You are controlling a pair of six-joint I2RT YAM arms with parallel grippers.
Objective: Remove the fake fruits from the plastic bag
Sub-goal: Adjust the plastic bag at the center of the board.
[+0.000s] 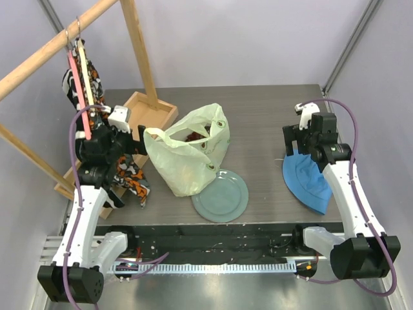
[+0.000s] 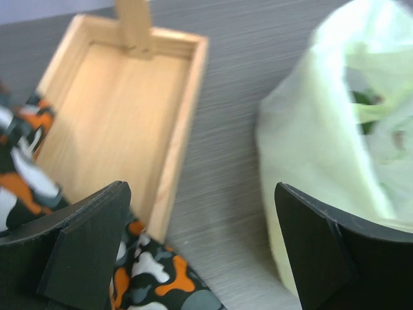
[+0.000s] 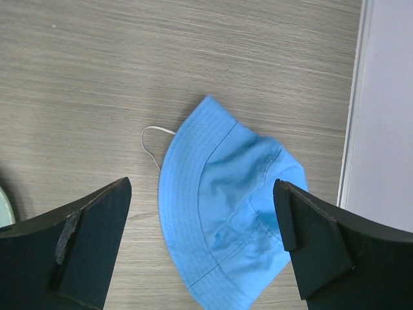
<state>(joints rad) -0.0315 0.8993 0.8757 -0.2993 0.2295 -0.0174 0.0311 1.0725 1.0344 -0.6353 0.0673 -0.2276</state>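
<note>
The thin, crinkly, translucent pale yellow-green plastic bag [image 1: 186, 158] stands slumped near the middle of the dark grey wood-grain table [image 1: 271, 110], its mouth open upward and its handle loops loose; the fake fruits [image 1: 193, 137] lie inside it, showing from above only as a dark-red shape in the opening, while the left wrist view gives a blurred green patch there, so I cannot tell the single fruits apart; the bag's lower corner lies over the far left rim of a round grey-green plate [image 1: 226, 200], which carries nothing else; just left of the bag is a shallow light wooden tray [image 1: 158, 111] with a wooden post rising from it, and an orange, black and white camouflage cloth [image 1: 131, 179] is draped at the tray's near side; the left gripper [image 2: 200, 194] hangs above the strip of table between tray and bag, its black fingers spread wide with nothing between them; well apart on the right, a bright blue cloth bucket hat [image 3: 226, 213] lies flat near the table's edge, a thin white cord [image 3: 151, 139] looping out from its brim; the right gripper [image 3: 201, 187] hovers over the hat, its jaws likewise wide apart and holding nothing.
</note>
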